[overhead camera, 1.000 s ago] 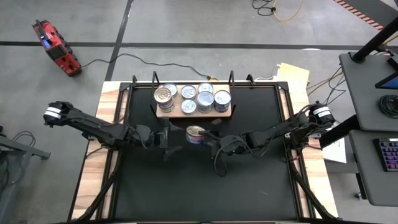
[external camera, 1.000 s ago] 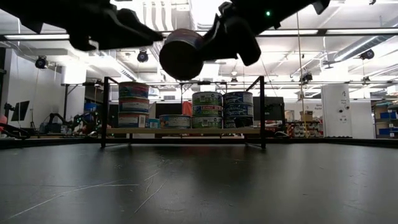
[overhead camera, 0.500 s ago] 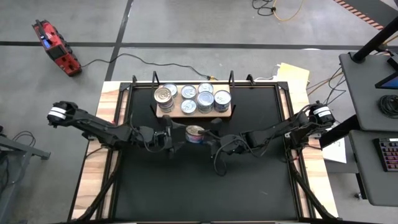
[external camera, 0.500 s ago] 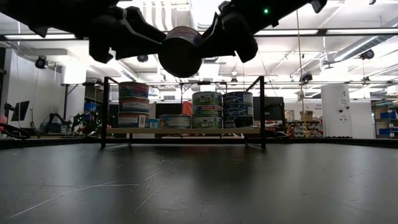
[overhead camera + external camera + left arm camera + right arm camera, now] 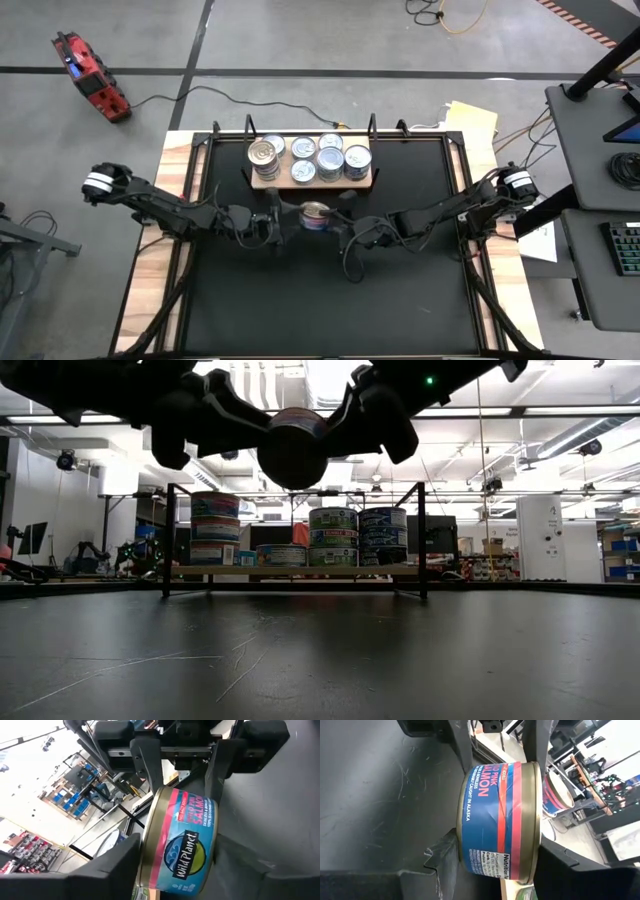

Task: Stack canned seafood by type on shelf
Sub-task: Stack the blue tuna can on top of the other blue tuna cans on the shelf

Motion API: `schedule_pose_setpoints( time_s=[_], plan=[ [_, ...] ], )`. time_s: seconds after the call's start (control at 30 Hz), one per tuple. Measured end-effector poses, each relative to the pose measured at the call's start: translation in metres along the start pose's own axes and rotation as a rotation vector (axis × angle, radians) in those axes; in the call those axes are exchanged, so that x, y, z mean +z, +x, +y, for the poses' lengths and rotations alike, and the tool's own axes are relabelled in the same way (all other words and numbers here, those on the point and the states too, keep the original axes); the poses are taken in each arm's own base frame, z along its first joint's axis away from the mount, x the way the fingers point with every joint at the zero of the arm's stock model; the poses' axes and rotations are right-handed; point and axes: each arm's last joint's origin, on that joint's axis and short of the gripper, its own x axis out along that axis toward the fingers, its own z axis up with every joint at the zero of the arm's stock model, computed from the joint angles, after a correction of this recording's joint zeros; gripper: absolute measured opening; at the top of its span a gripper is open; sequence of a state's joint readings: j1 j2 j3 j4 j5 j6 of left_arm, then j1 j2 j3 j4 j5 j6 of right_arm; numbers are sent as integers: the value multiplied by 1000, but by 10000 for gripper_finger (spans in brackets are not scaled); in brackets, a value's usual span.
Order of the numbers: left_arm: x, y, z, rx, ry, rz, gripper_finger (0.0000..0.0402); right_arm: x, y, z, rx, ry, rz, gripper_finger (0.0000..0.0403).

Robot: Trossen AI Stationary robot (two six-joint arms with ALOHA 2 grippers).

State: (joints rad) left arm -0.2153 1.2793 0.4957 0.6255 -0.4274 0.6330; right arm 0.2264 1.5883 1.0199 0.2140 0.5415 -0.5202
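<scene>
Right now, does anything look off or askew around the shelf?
One salmon can hangs in the air in front of the shelf, with the left gripper and right gripper on either side of it. The cans on the shelf stand upright in neat stacks; nothing is spilled or dented.

A light-brown rectangular wooden shelf board (image 5: 311,181) sits at the far middle of the black table (image 5: 320,300), carrying small round silver-topped metal tins (image 5: 318,160) in a cluster, with a larger tin (image 5: 264,153) at its left end. Just near of the board, one more round silver-topped tin (image 5: 316,215) sits between the two dark arms' grippers: the left gripper (image 5: 280,216) meets it from the left, the right gripper (image 5: 343,222) from the right. A red tool case (image 5: 90,76) lies on the grey floor, far left.
</scene>
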Motion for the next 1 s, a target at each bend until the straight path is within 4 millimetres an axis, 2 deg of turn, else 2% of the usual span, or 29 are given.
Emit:
schedule_pose_setpoints(
  time_s=[0.1,0.27,0.33,0.5,0.6,0.7,0.87,1.0],
  plan=[
    [-1,0,-1,-8,22,10,185,-1,0,1,8,4,1,187],
    [-3,2,-3,-9,34,16,185,-1,0,1,18,6,2,187],
    [-3,3,-4,-5,13,16,201,-2,0,2,36,7,-3,187],
    [-2,4,-3,10,1,3,282,0,0,1,41,10,-26,187],
    [-3,5,-5,6,7,8,294,0,0,2,47,8,-25,187],
    [-4,6,-5,3,12,12,273,0,0,2,47,9,-24,187],
    [-5,5,-7,-8,52,21,180,0,0,2,50,32,-25,187],
    [-5,6,-6,-3,43,24,179,-1,0,2,53,67,-17,200]
  ],
)
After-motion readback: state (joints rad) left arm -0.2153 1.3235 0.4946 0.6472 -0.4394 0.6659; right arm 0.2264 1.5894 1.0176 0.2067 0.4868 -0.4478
